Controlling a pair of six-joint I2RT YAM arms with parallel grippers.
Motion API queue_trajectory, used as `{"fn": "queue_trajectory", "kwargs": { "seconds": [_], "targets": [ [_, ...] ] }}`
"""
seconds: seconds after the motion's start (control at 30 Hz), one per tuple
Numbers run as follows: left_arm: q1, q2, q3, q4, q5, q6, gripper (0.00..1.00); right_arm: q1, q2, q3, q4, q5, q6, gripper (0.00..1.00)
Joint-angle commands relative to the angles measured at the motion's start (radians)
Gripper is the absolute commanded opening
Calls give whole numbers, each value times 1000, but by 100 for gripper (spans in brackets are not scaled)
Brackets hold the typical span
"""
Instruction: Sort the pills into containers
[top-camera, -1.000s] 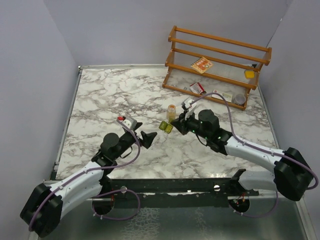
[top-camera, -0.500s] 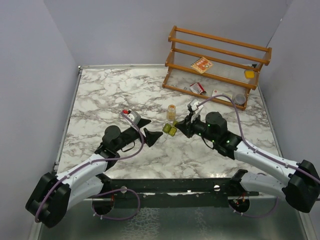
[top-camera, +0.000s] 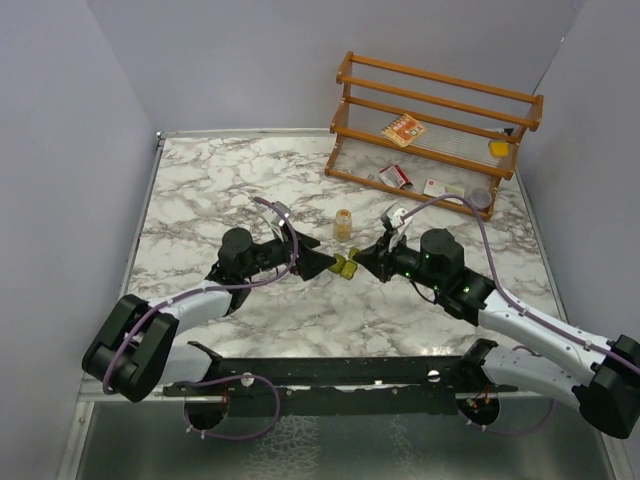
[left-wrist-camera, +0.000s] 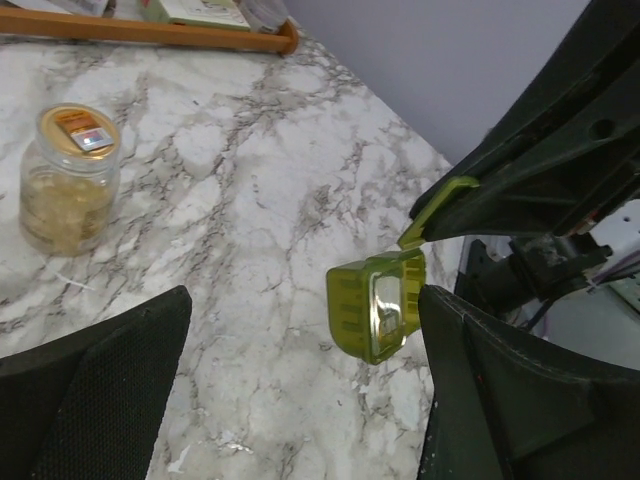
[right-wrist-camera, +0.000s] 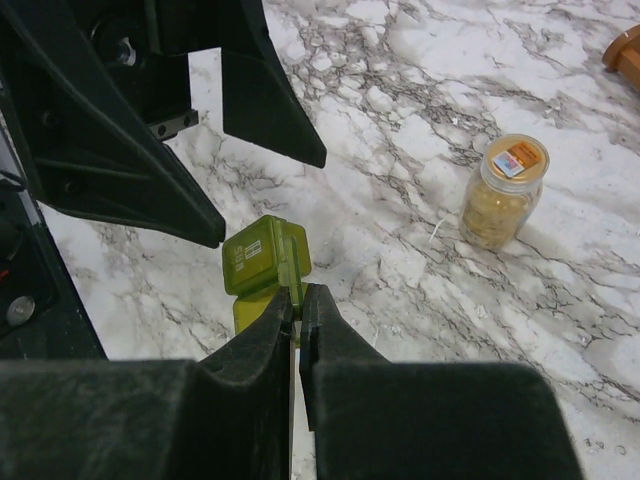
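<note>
Centrally, pill box (top-camera: 346, 266): olive-green, at mid-tabletop (top-camera: 220, 180), its thin flap pinched in the clenched right gripper (right-wrist-camera: 297, 295); whether it touches the marble cannot be told. Left gripper (top-camera: 318, 255): released, jaws spread wide, facing the box from the left, one finger just beside it. Bottle (top-camera: 343, 224): clear, upright, capped, just beyond the box, holding the yellowish pills (left-wrist-camera: 60, 205). Rack (top-camera: 440, 110): wooden, far right, bearing flat cartons (top-camera: 403, 130).
</note>
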Motion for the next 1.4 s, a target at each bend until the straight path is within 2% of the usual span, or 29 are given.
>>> {"fn": "queue_trajectory", "kwargs": {
  "seconds": [0.0,0.43,0.6,0.83,1.17,1.37],
  "targets": [
    [10,32,20,189,156,-122,99,6,-7,-20,9,-26,1,1],
    [12,120,-2,267,203,-172,97,7,40,9,45,-35,-11,1],
    [12,155,-11,315,225,-185,89,6,41,15,58,-32,-11,1],
    [12,187,-18,370,239,-216,88,6,26,24,69,-29,-7,1],
    [12,268,-21,554,287,-329,63,7,26,34,84,-23,-8,1],
    [12,325,-25,681,302,-395,54,7,27,36,81,-15,-11,1]
  ]
}}
